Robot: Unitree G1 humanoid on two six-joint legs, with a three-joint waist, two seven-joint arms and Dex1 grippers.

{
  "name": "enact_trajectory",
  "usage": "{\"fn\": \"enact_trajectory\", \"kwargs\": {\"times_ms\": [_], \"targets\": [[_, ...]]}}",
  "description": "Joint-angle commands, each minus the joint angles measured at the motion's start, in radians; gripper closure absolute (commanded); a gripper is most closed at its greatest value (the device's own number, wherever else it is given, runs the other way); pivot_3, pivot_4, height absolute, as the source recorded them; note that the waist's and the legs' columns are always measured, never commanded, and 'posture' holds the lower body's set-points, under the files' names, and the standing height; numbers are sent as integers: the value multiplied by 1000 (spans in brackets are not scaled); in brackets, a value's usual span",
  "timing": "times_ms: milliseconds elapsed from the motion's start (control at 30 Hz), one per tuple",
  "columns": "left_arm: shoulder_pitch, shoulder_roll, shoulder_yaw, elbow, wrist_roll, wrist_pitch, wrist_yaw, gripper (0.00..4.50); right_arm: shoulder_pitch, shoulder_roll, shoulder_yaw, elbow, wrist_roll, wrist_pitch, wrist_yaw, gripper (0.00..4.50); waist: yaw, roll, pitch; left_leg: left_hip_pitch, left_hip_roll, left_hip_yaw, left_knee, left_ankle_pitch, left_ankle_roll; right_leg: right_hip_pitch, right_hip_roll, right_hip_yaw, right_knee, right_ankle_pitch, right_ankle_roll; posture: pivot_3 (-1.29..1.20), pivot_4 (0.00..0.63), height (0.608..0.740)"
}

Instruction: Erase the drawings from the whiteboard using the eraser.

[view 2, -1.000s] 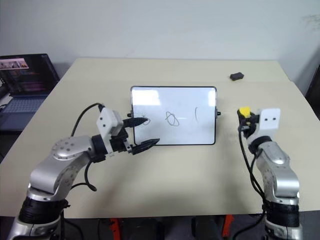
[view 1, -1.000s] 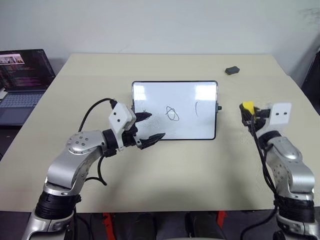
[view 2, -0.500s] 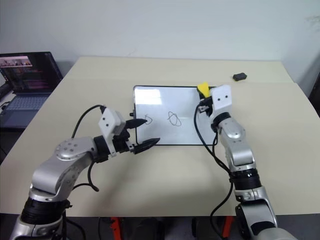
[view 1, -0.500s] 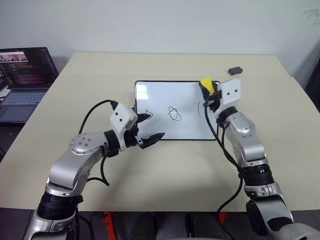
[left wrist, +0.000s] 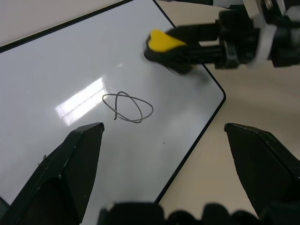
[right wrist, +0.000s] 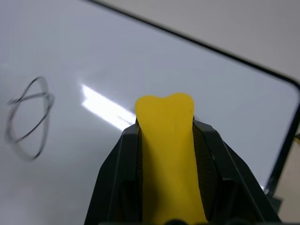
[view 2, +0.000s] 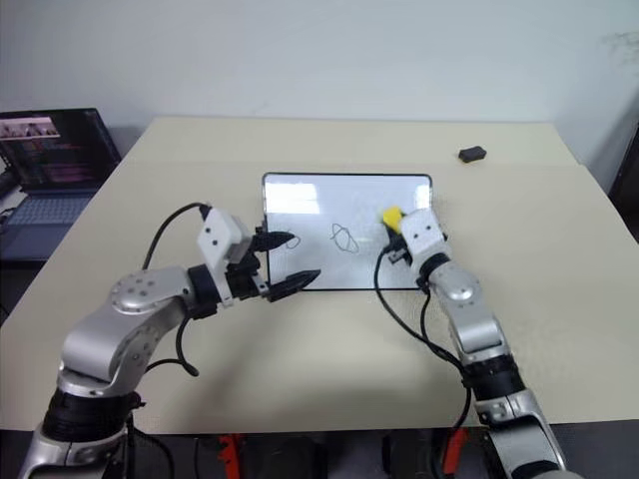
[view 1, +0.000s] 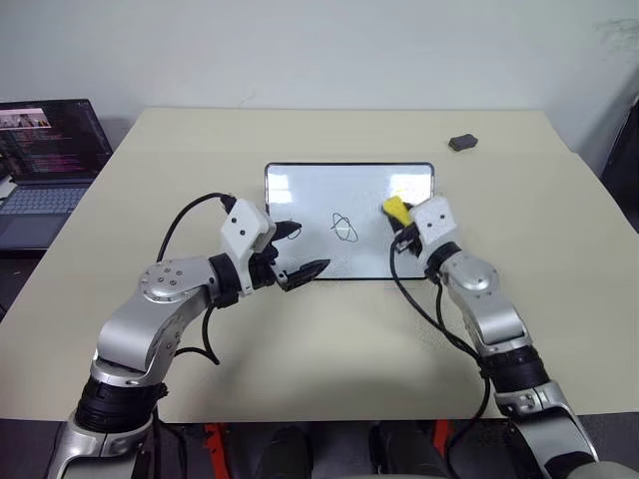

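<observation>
The whiteboard [view 1: 329, 190] lies flat at the middle of the table. Two of the drawings show on it: a scribbled oval [view 1: 343, 228] near its centre and a small loop [view 1: 293, 231] at its left side. My right gripper [view 1: 400, 216] is shut on the yellow eraser [view 1: 395, 209], which sits over the board's right part, right of the oval; the board surface beneath it is hidden. My left gripper [view 1: 305, 249] stands open over the board's near left corner, one finger by the loop, holding nothing. In the left wrist view the eraser [left wrist: 161, 41] lies beyond the oval [left wrist: 127, 107].
An open laptop [view 1: 48, 150] sits off the table's far left. A small dark grey lump [view 1: 462, 143] lies at the far right of the beige table [view 1: 329, 339]. Black cables loop from both wrists.
My right arm has swung left and down, carrying the eraser from beside the board's right edge onto its right part. The left arm has held still.
</observation>
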Motion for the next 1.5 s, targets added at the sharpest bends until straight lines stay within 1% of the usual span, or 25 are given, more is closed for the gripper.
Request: {"fn": "enact_trajectory", "kwargs": {"times_ms": [33,133,233,333,400,500,667,767,867,1100,1233,1400,1500], "targets": [[-8,-3,15,-45,-8,-6,4,0,50,-23,53,26,-33,99,54,3379,-4,-1,-1,1,0,0,0,0,0,0,0,0,0,0,0,0,150,740],[-6,-1,17,-49,-10,-2,5,0,53,-15,47,-29,-10,145,76,3379,-5,-1,-1,2,0,0,0,0,0,1,0,0,0,1,-1,0,150,740],[-2,1,20,-52,-11,2,7,0,18,6,24,-126,43,202,110,3380,-5,-1,-1,2,0,-1,1,1,0,1,1,0,0,3,-1,0,150,740],[4,4,22,-55,-11,5,8,0,-20,29,-13,-193,98,207,128,3380,-5,0,0,1,0,-1,1,1,-1,1,1,-1,0,3,-1,0,150,740],[8,5,23,-55,-11,6,7,0,-62,50,-56,-214,126,196,109,3380,-5,0,1,-2,0,-2,1,1,-1,-2,1,-1,0,3,-1,0,150,740],[11,6,22,-55,-10,5,5,0,-110,63,-100,-189,126,163,66,3380,-2,1,2,-4,0,-2,0,1,-1,-4,1,-1,-1,3,-1,0,150,740],[13,4,13,-57,-12,4,-1,0,-153,46,-112,-64,51,110,-12,3380,6,1,2,-6,0,-2,-1,0,-1,-4,0,-2,-4,1,-2,0,150,740],[12,5,13,-56,-11,3,-3,0,-137,36,-90,-32,28,114,-9,3380,6,1,2,-6,0,-1,-1,0,-1,-4,0,-1,-3,1,-2,0,150,740],[15,5,13,-58,-11,1,-3,0,-88,17,-61,-34,8,145,12,3380,5,1,2,-6,0,-1,-1,0,-1,-4,0,-1,-3,1,-2,0,150,740],[21,-1,15,-67,-13,2,5,0,40,-38,-26,-119,21,296,90,3380,4,0,1,-2,0,-1,0,0,-1,0,0,-1,-1,1,-1,0,150,740],[26,-1,17,-67,-13,-1,4,0,98,-49,-36,-157,53,376,115,3380,4,-1,0,0,0,-2,0,0,-1,1,0,-1,-1,2,-1,0,150,740],[29,-4,15,-68,-12,-1,6,0,78,-22,-50,-235,134,395,162,3380,0,-1,1,1,0,-2,1,1,-1,1,1,-1,0,2,-1,0,150,740],[36,-1,19,-67,-8,-6,7,0,24,3,-123,-272,195,399,147,3380,1,0,1,0,0,-2,1,1,-1,0,1,-1,-1,2,-1,0,150,740]]}}
